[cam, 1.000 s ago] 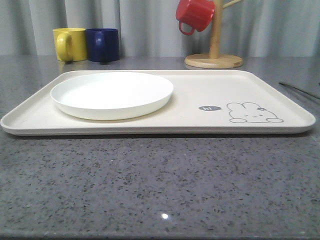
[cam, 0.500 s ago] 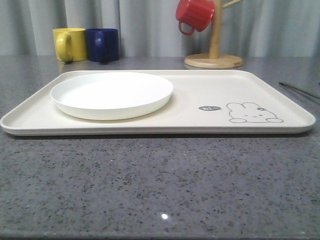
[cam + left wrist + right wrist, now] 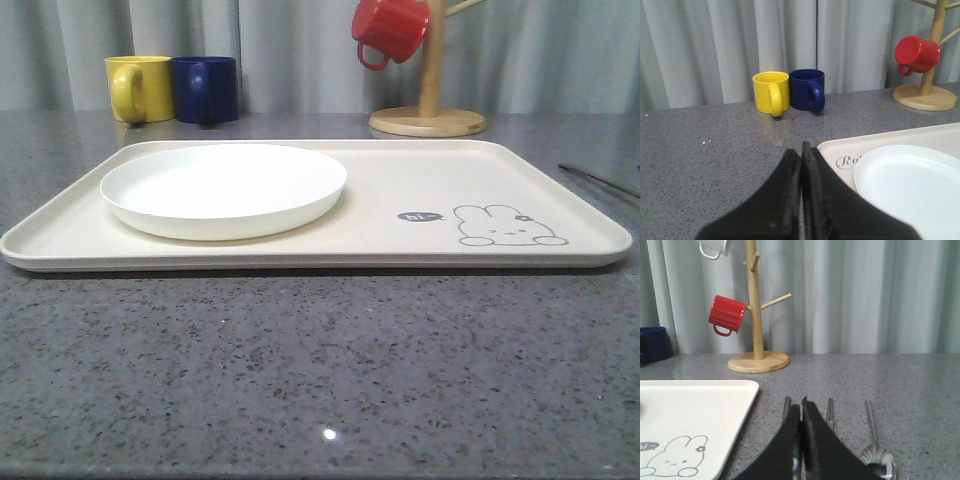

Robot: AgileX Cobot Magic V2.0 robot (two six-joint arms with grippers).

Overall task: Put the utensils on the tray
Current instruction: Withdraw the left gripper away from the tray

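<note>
Lying flat on the grey speckled bench [image 3: 320, 370], the cream tray [image 3: 400, 180] has its long axis running left to right across the front view. The white plate [image 3: 223, 188] sits on the tray's left half, and the grey rabbit drawing [image 3: 508, 226] marks its right near corner. Behind the tray's left end a yellow mug [image 3: 140, 88] and a blue mug [image 3: 206, 88] stand touching; a red mug [image 3: 390, 28] hangs on the wooden mug stand [image 3: 430, 100] behind its right part. The left gripper [image 3: 801, 152] is pressed closed on nothing, near the tray's left rim. On the bench right of the tray lie two utensils [image 3: 830, 412], both partly hidden by the gripper, and the spoon [image 3: 875, 445], parallel, their long axes pointing away toward the curtain, the spoon's bowl nearest. The right gripper [image 3: 802, 407] is also closed and empty, over the two utensils.
</note>
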